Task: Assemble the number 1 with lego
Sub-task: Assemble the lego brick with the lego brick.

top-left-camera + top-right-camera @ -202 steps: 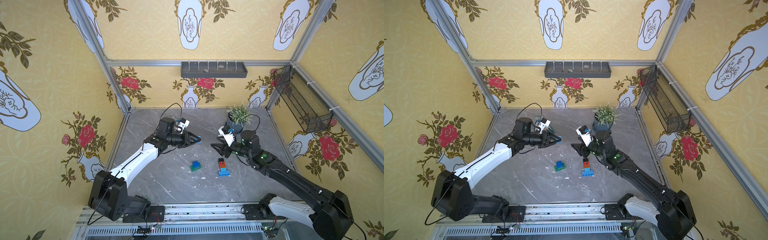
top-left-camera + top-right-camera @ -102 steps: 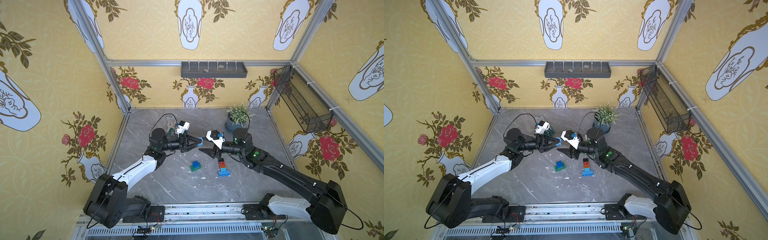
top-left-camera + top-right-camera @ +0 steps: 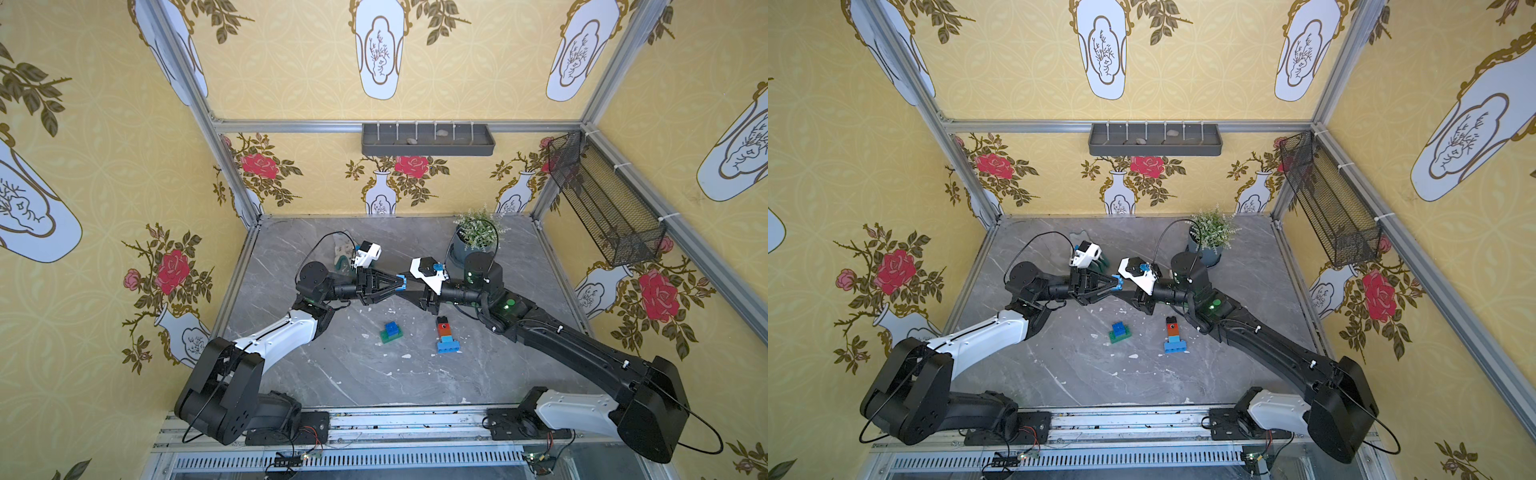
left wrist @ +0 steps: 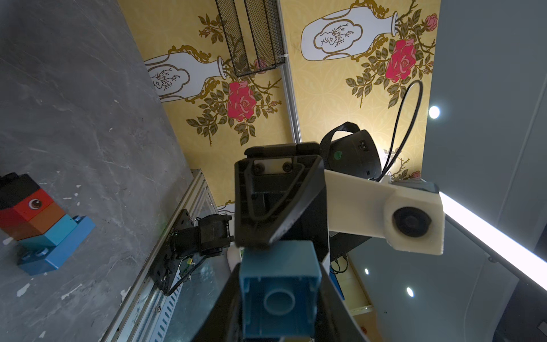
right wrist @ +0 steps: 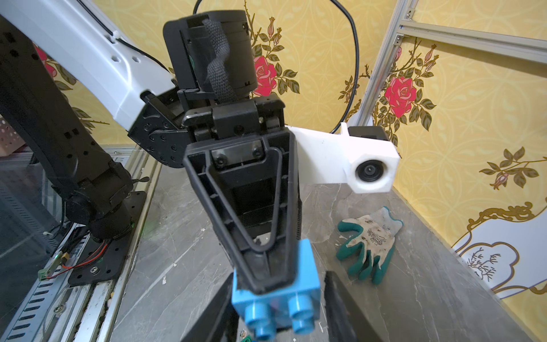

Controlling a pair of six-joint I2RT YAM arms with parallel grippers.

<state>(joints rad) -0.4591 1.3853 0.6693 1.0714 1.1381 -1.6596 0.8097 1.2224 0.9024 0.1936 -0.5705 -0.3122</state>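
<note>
Above the counter (image 3: 357,374) in both top views, the left tool (image 3: 402,285) is clamped on a light blue brick (image 3: 400,281), tip to tip with the right tool (image 3: 410,291); the left wrist view shows the brick's (image 4: 279,278) hollow underside; the right wrist view shows the right tool's fingers (image 5: 340,314) parted around its studded end.

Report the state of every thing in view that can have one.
light blue brick, held in the air, clear of the table
left gripper, shut on the light blue brick
right gripper, open, straddling that brick
brick tower, lying on its side on the table, untouched
blue-on-green pair, stacked, resting on the table
glove, lying flat
potted plant, upright
</note>
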